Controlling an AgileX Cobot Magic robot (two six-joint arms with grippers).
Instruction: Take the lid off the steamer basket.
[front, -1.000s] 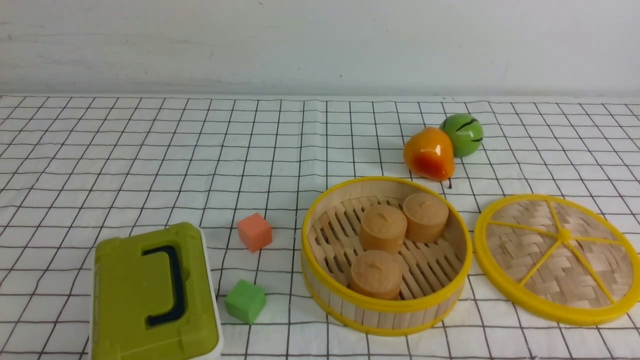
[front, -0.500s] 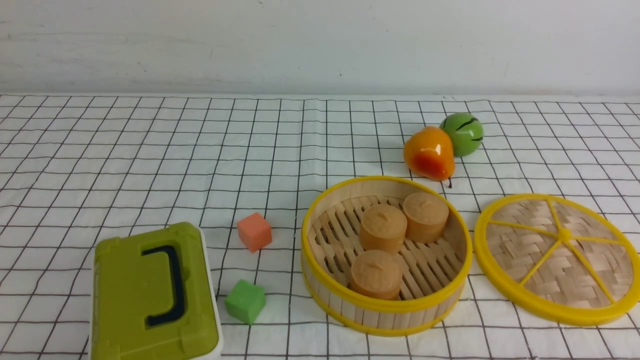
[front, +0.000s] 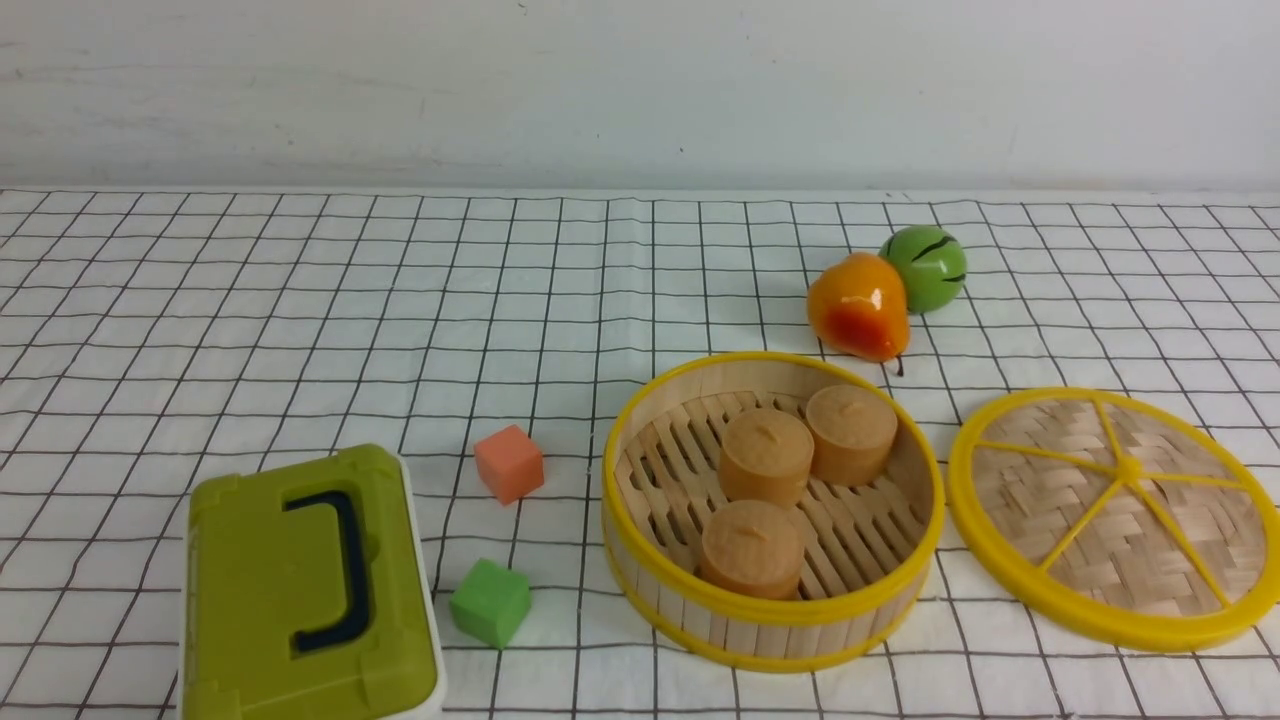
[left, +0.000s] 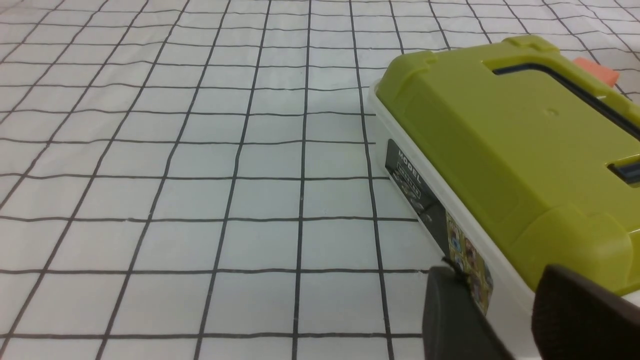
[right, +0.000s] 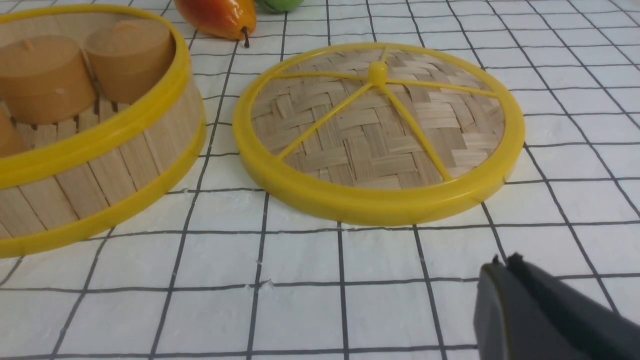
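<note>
Beside the steamer basket (front: 775, 635), the lid (front: 1130, 500) already lies flat on the tabletop (front: 560, 320). Closed and empty, the right pincer (right: 507, 262) would do best to keep clear of both, disturbing neither.

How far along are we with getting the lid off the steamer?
Done, by the look of it: the lid lies flat on the table beside the steamer basket, whose open top shows three small tan pieces inside. In hand: nothing; the right pincer is shut, away from the lid. Left: no step of the lid job that I can see.
</note>
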